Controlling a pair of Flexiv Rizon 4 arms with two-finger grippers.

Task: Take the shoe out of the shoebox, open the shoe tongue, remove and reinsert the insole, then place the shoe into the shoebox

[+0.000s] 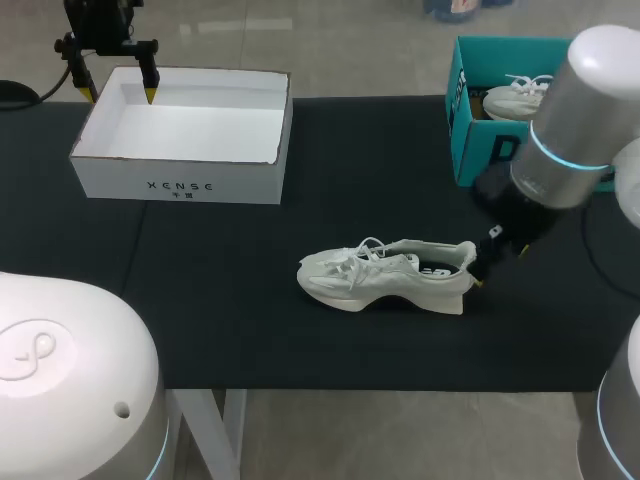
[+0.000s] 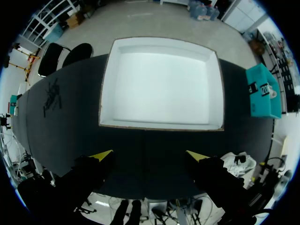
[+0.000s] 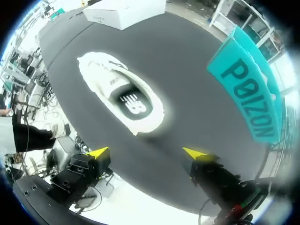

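Note:
A white shoe (image 1: 385,274) lies on its sole in the middle of the black table, toe pointing left, its dark insole showing at the heel opening (image 3: 132,104). My right gripper (image 3: 145,152) hovers open just behind the heel, nothing between its fingers; in the head view it is mostly hidden by the arm (image 1: 510,215). The white open shoebox (image 1: 185,135) stands at the back left, with nothing inside it (image 2: 161,84). My left gripper (image 1: 118,88) hangs open high up by the box's near side.
A teal shoebox (image 1: 490,110) holding another white shoe (image 1: 515,98) stands at the back right, close to my right arm. It also shows beside the right gripper (image 3: 248,93). Black table surface (image 1: 230,320) lies bare in front.

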